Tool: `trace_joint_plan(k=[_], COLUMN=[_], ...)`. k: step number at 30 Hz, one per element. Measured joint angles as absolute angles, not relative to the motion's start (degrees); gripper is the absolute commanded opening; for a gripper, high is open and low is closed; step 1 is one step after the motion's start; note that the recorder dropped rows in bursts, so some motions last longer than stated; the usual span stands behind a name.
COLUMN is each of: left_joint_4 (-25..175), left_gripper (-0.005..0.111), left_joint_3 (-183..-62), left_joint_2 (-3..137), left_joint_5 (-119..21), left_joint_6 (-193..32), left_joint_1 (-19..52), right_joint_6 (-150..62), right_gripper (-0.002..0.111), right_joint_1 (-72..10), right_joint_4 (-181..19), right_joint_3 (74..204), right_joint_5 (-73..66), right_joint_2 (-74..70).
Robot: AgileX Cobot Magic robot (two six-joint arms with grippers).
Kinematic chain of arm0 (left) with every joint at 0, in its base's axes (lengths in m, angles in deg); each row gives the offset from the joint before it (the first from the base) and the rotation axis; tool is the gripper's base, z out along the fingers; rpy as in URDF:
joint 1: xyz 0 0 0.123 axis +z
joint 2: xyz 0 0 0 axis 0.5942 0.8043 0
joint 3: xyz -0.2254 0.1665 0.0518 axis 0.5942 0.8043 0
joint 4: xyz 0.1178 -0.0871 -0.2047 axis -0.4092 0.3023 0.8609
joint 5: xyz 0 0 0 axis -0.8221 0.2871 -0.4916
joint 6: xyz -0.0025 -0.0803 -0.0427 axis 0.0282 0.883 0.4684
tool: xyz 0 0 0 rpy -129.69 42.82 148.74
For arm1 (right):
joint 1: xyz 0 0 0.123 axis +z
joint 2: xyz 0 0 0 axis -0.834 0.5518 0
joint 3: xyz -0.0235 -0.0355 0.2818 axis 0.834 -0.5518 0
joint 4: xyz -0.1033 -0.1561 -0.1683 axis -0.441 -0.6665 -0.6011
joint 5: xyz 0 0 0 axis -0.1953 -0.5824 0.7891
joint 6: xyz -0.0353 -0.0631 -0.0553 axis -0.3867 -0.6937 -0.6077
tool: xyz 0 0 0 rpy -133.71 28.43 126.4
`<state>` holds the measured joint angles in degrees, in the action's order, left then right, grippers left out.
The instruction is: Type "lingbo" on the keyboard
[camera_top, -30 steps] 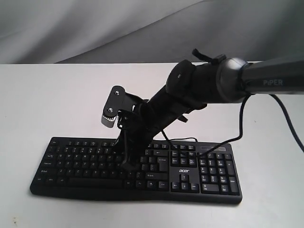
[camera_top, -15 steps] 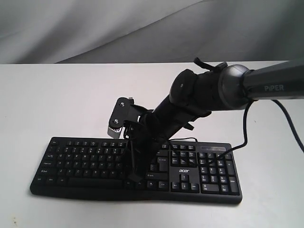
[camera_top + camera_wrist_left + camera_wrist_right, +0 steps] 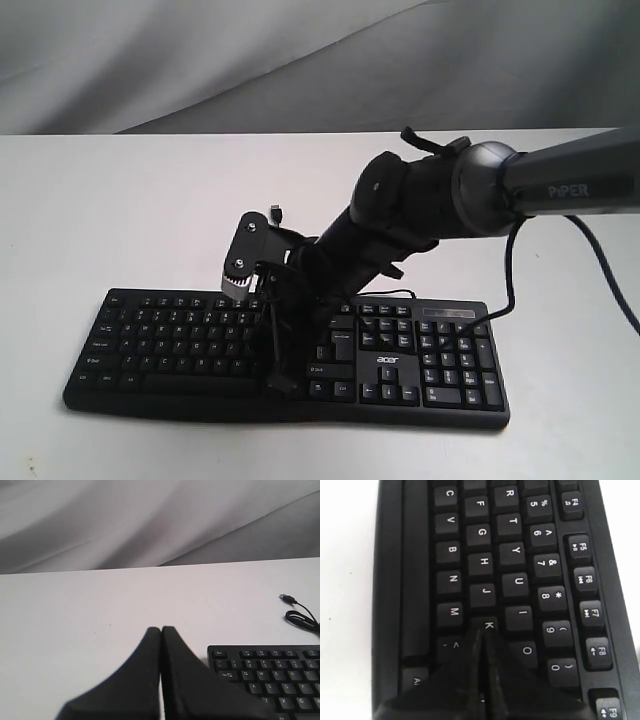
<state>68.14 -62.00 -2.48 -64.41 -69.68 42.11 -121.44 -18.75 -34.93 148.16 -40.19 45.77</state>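
**Closed right fingers down on the keys near K**

The right gripper [image 3: 279, 383] reaches in from the right of the exterior view and slants down onto the keyboard [image 3: 190, 345]. Its jaws are pressed together with no gap, and nothing is held between them. In the right wrist view the joined tip [image 3: 481, 632] lies at the edge of the K key [image 3: 489, 625], with the comma key [image 3: 454, 644] on one side and O [image 3: 526, 650] on the other. It looks to touch the key tops, but whether any key is pushed down cannot be told.

The left gripper [image 3: 161, 631] also has its two black fingers [image 3: 135, 675] closed flat against each other and carries nothing. It points nearly level, well above the table and away from the keyboard [image 3: 270, 680].

The keyboard is wide, black and full-size, with white legends. It lies flat and lengthwise at the near edge of the white table [image 3: 120, 210]. A number pad [image 3: 455, 365] fills its right end, and a small white "acer" logo [image 3: 388, 360] sits above the arrow keys.

Beyond the keyboard a thin black cable [image 3: 302, 620] curls on the table and ends in a loose USB plug [image 3: 286, 598]. Farther back, grey cloth [image 3: 200, 60] hangs behind the table.
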Motion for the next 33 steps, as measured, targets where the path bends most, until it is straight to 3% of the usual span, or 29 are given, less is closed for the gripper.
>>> trace_joint_plan(k=[26,33], left_joint_4=[68.1,68.1], left_gripper=[0.001,0.001], left_joint_3=[-62.0,-62.0], left_joint_2=[-2.5,-2.5], left_joint_5=[-64.4,-64.4], left_joint_6=[-69.7,-69.7], left_joint_1=[42.1,42.1], right_joint_6=[-121.7,-122.4], right_gripper=[0.0,0.0], right_joint_1=[-18.7,-17.2], right_joint_4=[-34.8,-33.6], right_joint_3=[148.2,148.2], right_joint_5=[-39.9,-33.6], right_joint_2=[46.2,44.0])
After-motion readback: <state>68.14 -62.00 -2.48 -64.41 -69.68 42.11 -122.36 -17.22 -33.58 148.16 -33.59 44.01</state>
